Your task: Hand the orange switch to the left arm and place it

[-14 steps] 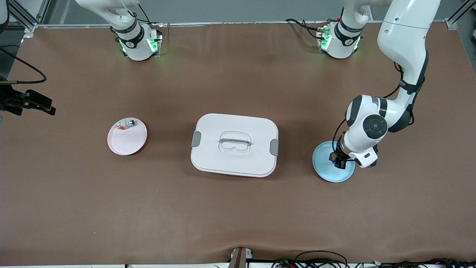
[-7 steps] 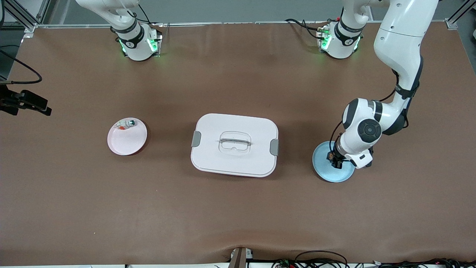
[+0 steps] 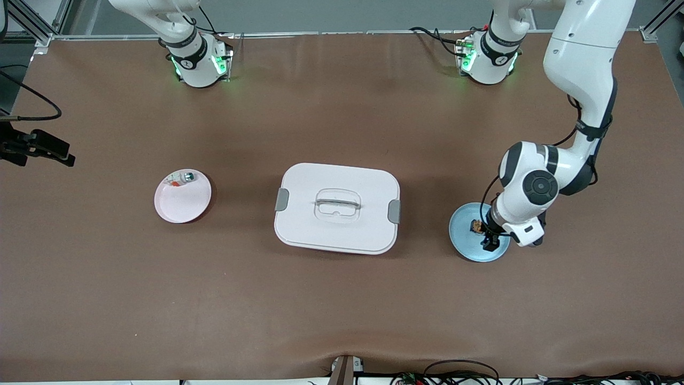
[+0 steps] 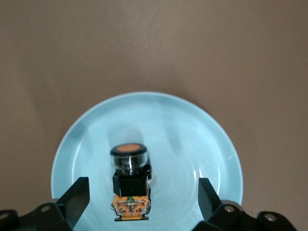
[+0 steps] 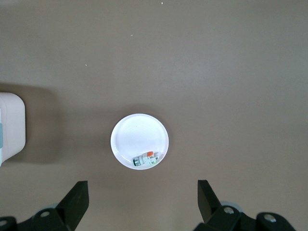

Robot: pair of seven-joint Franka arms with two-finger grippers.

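The orange switch [image 4: 130,185] lies on its side on the blue plate [image 4: 192,139], its orange button end pointing away from the wrist. My left gripper [image 4: 143,186] hangs low over it, open, with a finger on each side and neither one touching it. In the front view the switch [image 3: 477,226] sits on the blue plate [image 3: 464,243] at the left arm's end of the table, beside the left gripper [image 3: 489,243]. The white box [image 3: 336,207] stands mid-table. My right gripper [image 5: 142,192] is open and empty, high above the table beside the pink plate [image 5: 137,134].
The pink plate [image 3: 181,203] toward the right arm's end holds a small white piece with a green cap [image 3: 181,178]. One corner of the box [image 5: 10,127] shows in the right wrist view. Cables lie along the table edge nearest the front camera.
My left gripper has opened and let go of the orange switch, which now rests on the blue plate. The left wrist shifted slightly. The right arm has hardly moved.
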